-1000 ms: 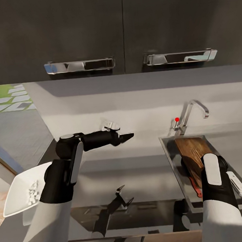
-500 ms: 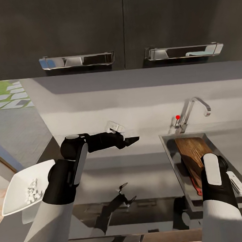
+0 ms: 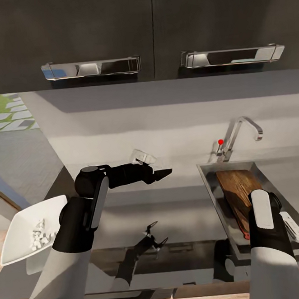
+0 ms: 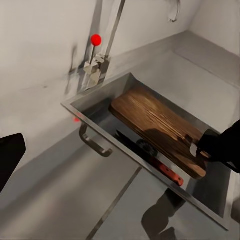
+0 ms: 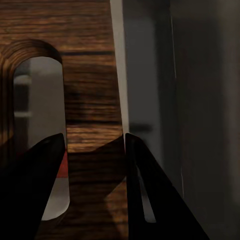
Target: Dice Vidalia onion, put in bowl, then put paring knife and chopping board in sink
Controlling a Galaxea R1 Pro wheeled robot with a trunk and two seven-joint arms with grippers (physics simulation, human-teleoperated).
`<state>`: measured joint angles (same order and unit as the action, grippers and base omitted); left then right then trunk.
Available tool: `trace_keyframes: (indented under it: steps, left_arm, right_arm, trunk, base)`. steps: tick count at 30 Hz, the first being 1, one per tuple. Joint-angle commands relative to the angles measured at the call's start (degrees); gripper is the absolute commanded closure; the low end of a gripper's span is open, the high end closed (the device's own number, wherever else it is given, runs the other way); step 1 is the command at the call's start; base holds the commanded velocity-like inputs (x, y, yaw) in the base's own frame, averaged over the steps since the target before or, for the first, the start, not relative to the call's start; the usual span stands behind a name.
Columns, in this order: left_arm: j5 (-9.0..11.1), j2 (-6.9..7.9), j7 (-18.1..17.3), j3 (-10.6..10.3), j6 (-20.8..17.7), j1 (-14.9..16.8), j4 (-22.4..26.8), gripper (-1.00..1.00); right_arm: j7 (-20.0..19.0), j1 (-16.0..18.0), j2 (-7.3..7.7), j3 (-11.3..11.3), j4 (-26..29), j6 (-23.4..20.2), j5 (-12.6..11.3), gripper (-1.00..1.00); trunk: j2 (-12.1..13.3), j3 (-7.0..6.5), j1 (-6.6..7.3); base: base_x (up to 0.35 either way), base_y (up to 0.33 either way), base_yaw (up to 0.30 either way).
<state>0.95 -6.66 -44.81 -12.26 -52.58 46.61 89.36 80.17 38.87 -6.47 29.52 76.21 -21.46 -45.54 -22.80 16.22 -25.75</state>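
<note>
Head view: glossy grey countertop [image 3: 173, 211] under dark wall cabinets [image 3: 153, 31] with two chrome handles [image 3: 91, 68], pale backsplash behind, a patch of green and paving outside at far left. Steel sink [image 3: 211, 185] set into the counter, chrome tap [image 3: 239, 135] with its red-tipped lever behind it. Chopping board [image 3: 236, 187] held by the right gripper inside the sink, tilted along the basin. A sliver of red knife handle, the paring knife [image 3: 242, 232], peeking out from under the board's near end. Right arm reaching down into the sink over the board's near end, right gripper itself hidden behind the forearm here. Left gripper [image 3: 163, 172] held above the counter, well away from the sink, fingers spread wide open and nothing between them. White bowl [image 3: 17, 242] far from the sink at the counter's end, pale diced pieces [image 3: 39, 234] inside.

Left wrist view: sink [image 4: 100, 120] seen from across the counter, board [image 4: 155, 127] held in it, knife [image 4: 162, 170] under the board's edge, red handle showing. One dark fingertip at the frame's edge; cannot tell the gap.

Right wrist view: right gripper [image 5: 92, 165] parted, fingers [image 5: 35, 180] astride the board [image 5: 90, 90] beside its slot handle, clamped on it; sink wall beyond.
</note>
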Motion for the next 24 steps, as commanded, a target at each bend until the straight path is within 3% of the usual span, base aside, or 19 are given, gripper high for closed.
trace_keyframes:
  steps: [1, 17, 19, 24]
  left_arm:
    - [0.1, -0.02, -0.1, 0.0, -0.4, 0.1, 0.0, -1.0]
    - [0.1, -0.11, -0.1, -0.4, -0.2, 0.1, 0.1, -1.0]
    - [0.1, -0.11, -0.1, -0.5, 1.8, 0.1, 0.1, -1.0]
    - [0.1, -0.11, 0.0, -0.5, 2.7, 0.1, 0.1, -1.0]
  right_arm:
    - [0.3, 0.1, -0.04, 0.1, 0.1, -0.6, -0.2, 1.0]
    - [0.3, 0.1, -0.04, 0.1, 0.1, -0.6, -0.2, 1.0]
    - [0.3, 0.1, -0.04, 0.1, 0.1, -0.6, -0.2, 1.0]
    - [0.3, 0.1, -0.04, 0.1, 0.1, -0.6, -0.2, 1.0]
  trunk:
    - [-0.1, 0.2, -0.03]
    - [-0.1, 1.67, -0.03]
    - [-0.1, 1.85, -0.03]
    - [-0.1, 2.31, -0.03]
  base:
    - [0.0, 0.0, 0.0]
    - [0.0, 0.0, 0.0]
    - [0.0, 0.0, 0.0]
    - [0.0, 0.0, 0.0]
